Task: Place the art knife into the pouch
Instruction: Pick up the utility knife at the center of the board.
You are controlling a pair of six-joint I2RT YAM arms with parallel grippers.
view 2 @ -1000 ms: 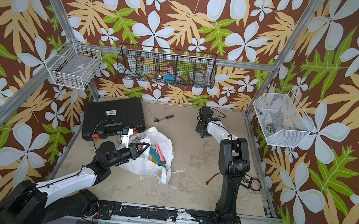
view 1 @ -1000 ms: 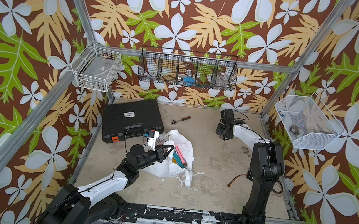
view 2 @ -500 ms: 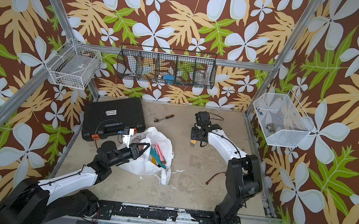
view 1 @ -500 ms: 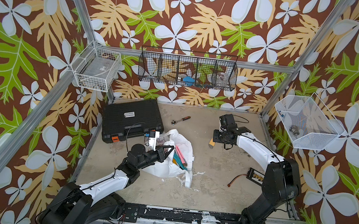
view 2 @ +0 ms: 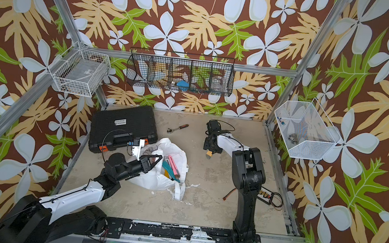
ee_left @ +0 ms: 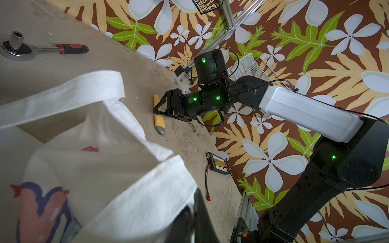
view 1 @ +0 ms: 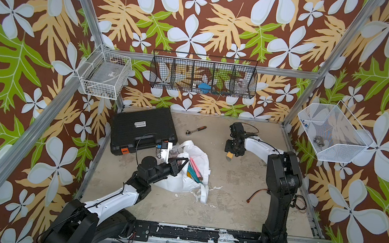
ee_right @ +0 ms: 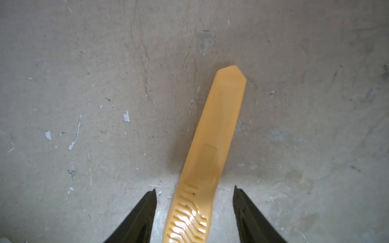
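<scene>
Yellow art knife (ee_right: 212,147) lies ungrasped between the spread jaws of the right gripper (ee_right: 195,187); jaws of the left gripper (view 1: 183,162) pinch the pouch (view 1: 182,183) rim; pickup and insertion remain.

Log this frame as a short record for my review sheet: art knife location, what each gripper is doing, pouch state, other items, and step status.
art knife: yellow, lying on the table, outside the pouch
right gripper: open, jaws either side of the knife's ribbed end, not touching it
left gripper: shut on the pouch rim, mouth held open
pouch contents: pink and teal items visible
other: ratchet wrench, black case
step status: knife not yet grasped
</scene>
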